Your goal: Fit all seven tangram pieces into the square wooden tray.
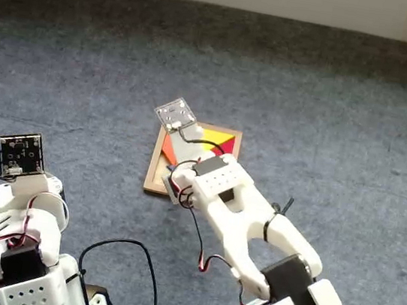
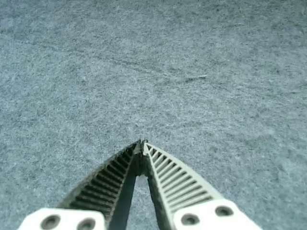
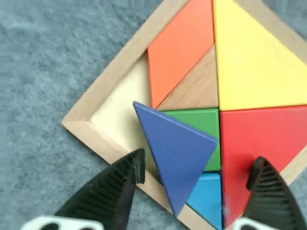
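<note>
The square wooden tray [image 3: 115, 67] lies on the carpet and holds an orange piece [image 3: 180, 45], a yellow triangle [image 3: 259, 62], a red triangle [image 3: 261, 139], a green piece [image 3: 204, 122], a light blue piece [image 3: 206, 196] and a wood-coloured triangle [image 3: 196, 91]. A dark blue triangle [image 3: 175, 153] lies askew over the green piece and the tray's rim, beside a bare corner of the tray floor [image 3: 122, 110]. My right gripper [image 3: 199, 175] hangs open just above the blue triangle, one finger on each side. In the high view the tray [image 1: 154, 170] is partly covered by that arm. My left gripper [image 2: 142, 146] is shut above bare carpet.
Grey carpet covers the whole surface around the tray. The left arm [image 1: 25, 211] stands at the front left, well away from the tray. A pale wall strip runs along the far edge.
</note>
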`<control>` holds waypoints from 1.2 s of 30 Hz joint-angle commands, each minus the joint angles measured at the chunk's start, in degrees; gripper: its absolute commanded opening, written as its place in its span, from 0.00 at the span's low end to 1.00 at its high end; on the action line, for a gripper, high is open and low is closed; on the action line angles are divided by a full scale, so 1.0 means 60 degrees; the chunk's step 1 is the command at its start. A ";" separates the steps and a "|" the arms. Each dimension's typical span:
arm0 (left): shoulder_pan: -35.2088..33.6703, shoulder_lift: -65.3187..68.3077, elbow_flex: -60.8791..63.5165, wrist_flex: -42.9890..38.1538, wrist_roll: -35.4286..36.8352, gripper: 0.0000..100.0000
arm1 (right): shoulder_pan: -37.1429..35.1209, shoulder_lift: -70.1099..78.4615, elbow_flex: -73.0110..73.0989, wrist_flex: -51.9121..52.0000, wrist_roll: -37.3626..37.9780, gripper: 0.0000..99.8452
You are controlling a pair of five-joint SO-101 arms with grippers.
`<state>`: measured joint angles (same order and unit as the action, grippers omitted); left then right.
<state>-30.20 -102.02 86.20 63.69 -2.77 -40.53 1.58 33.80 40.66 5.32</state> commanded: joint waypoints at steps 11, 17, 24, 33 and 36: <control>-0.0066 -0.0374 -0.0037 -0.0205 -0.0088 0.03 | -0.0168 0.0110 -0.1209 0.0989 0.0000 0.32; -0.0066 -0.0374 -0.0037 -0.0205 -0.0088 0.03 | -0.0227 0.0168 -0.1267 0.1048 0.0527 0.19; -0.0066 -0.0374 -0.0037 -0.0205 -0.0088 0.03 | -0.0755 0.0125 -0.1209 0.1033 0.1436 0.18; -0.0066 -0.0374 -0.0037 -0.0205 -0.0088 0.03 | -0.0520 0.0110 -0.1267 0.1092 0.1480 0.19; -0.0066 -0.0374 -0.0037 -0.0205 -0.0088 0.03 | -0.0564 0.0110 -0.1238 0.1033 0.1934 0.19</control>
<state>-30.20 -102.02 86.20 63.69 -2.77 -43.78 2.99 28.53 46.73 14.29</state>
